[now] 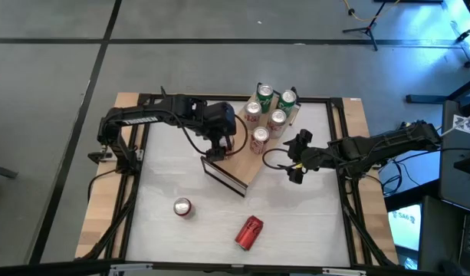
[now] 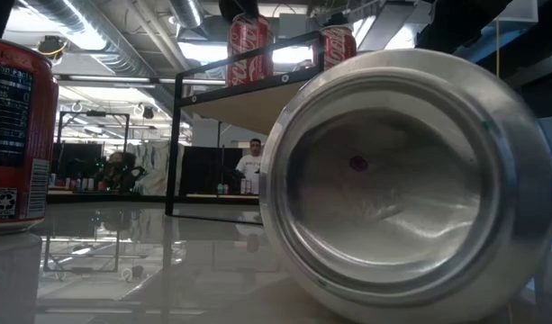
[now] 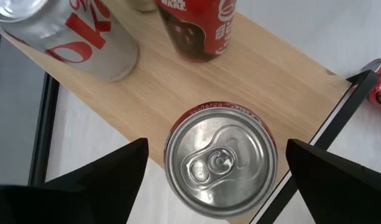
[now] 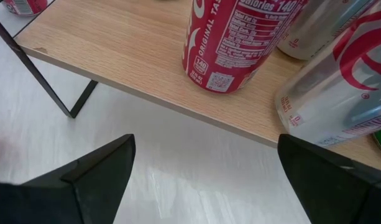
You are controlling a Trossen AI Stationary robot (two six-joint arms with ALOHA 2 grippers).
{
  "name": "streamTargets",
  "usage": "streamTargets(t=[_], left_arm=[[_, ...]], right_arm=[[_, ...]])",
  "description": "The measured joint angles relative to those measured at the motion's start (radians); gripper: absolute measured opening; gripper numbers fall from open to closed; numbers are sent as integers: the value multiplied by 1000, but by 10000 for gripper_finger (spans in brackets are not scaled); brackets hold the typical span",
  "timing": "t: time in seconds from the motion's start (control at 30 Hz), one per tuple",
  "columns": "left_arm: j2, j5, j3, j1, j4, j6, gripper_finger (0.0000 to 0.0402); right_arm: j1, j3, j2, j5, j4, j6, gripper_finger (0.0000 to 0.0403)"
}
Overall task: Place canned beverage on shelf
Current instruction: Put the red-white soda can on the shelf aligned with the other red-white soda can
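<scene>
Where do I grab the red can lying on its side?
Grip the lying red can around its mid-body, coming straight down from above and closing across its long axis. It lies flat and slanted on the table, so rotate the wrist to match.

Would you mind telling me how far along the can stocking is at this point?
Done: five cans stand at the far end of the shelf. In hand: the left end effector, open, straddles a sixth red can upright near the shelf's edge. Left: an upright can and a tipped red can on the table. The right end effector waits open beside the shelf.
</scene>
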Motion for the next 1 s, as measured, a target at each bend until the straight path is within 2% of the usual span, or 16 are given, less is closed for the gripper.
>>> streamTargets(t=[0.47,0.7,0.93,1.0], left_arm=[[-40,0,1,0,17,0,367],[-111,-19,41,0,-24,-12,367],[-269,-94,51,-12,-182,-228,367],[-322,-162,38,-45,-203,-282,367]], right_arm=[[0,0,0,0,0,0,388],[0,0,0,0,0,0,388],[0,0,0,0,0,0,388],[0,0,0,0,0,0,388]])
